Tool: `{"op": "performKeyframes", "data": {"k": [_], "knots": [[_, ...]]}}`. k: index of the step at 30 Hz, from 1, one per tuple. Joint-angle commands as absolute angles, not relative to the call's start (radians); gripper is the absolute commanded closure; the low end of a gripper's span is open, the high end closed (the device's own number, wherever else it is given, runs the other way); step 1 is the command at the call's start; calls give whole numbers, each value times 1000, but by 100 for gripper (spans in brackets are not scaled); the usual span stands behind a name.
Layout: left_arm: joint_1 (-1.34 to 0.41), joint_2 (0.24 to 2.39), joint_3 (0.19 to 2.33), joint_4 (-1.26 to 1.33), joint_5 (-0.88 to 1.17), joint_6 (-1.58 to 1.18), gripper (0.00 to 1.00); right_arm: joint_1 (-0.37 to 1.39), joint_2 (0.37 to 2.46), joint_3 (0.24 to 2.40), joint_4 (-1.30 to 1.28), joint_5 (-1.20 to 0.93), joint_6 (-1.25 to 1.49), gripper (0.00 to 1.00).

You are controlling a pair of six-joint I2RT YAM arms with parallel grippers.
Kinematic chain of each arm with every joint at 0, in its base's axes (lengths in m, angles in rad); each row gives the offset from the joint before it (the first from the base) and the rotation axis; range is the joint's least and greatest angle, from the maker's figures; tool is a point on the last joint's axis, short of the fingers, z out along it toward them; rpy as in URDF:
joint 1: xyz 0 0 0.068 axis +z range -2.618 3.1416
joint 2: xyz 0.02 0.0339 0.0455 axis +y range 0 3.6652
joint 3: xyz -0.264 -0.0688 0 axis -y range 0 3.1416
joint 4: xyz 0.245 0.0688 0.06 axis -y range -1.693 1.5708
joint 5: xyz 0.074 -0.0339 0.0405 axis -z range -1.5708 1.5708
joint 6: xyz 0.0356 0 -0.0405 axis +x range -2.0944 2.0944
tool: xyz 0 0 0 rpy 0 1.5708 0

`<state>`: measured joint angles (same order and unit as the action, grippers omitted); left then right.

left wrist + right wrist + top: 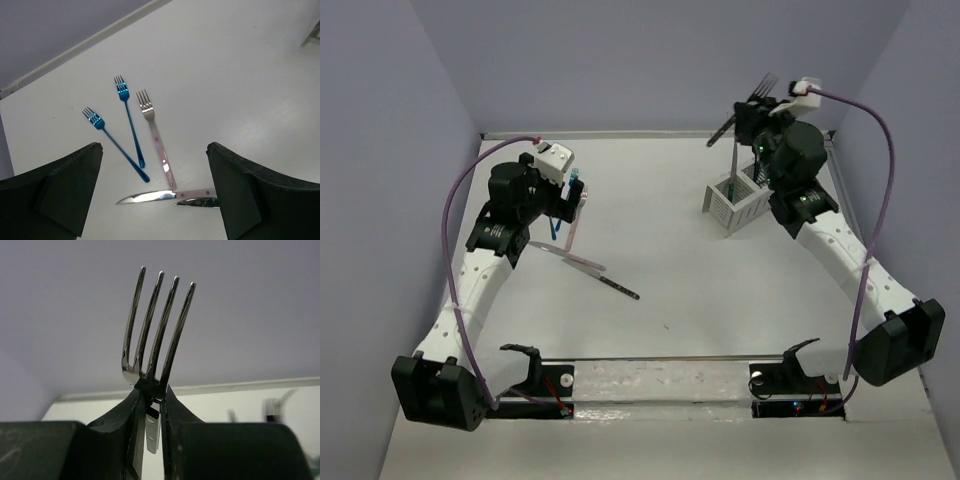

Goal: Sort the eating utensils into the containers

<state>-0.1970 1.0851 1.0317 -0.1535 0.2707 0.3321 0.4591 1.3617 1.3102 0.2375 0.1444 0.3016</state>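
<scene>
Above the caddy, a steel fork is clamped tines-up in the right hand, not yet dropped in. Well left of the caddy, the left hand is spread apart over two blue forks, a pink-handled fork and two knives on the desk; at least these are judged left to sort.

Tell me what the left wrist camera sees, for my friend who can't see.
Two blue forks and a pink-handled fork lie on the white table. Two knives lie nearer, between the open left gripper's dark fingers.
</scene>
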Motion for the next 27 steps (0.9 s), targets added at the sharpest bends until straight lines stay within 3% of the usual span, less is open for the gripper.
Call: {"op": "performKeyframes", "data": {"k": [1, 12, 27], "knots": [[-129, 1147, 979, -155, 242, 371, 1, 329, 1368, 1270, 216, 472, 126, 100], [23, 1195, 821, -14, 229, 368, 1, 172, 1574, 1330, 219, 509, 106, 100], [46, 1213, 715, 94, 158, 385, 1, 153, 1709, 1261, 253, 485, 91, 100]]}}
